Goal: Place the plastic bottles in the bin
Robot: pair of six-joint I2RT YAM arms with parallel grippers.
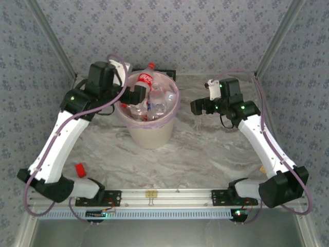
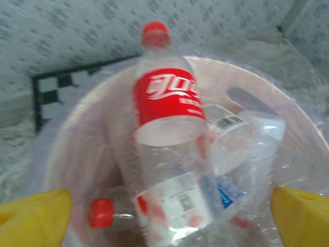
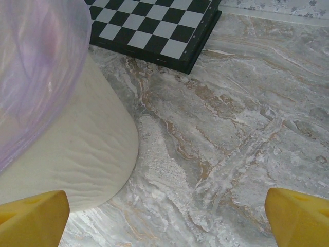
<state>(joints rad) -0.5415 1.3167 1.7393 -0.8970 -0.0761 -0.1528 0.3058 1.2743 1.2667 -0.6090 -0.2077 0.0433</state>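
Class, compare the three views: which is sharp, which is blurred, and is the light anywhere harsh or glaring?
Left wrist: blurred throughout, the red-label bottle and the bin rim smeared, with a pale sheen on the clear plastic. Right wrist: sharp, the table veins and chessboard squares crisp. Top external: soft, even light, no hard shadows or strong glare.

red-label bottle point(image 2: 167, 103) leaning in bin point(image 2: 77, 128) | yellow fingers point(image 2: 33, 218) wide apart
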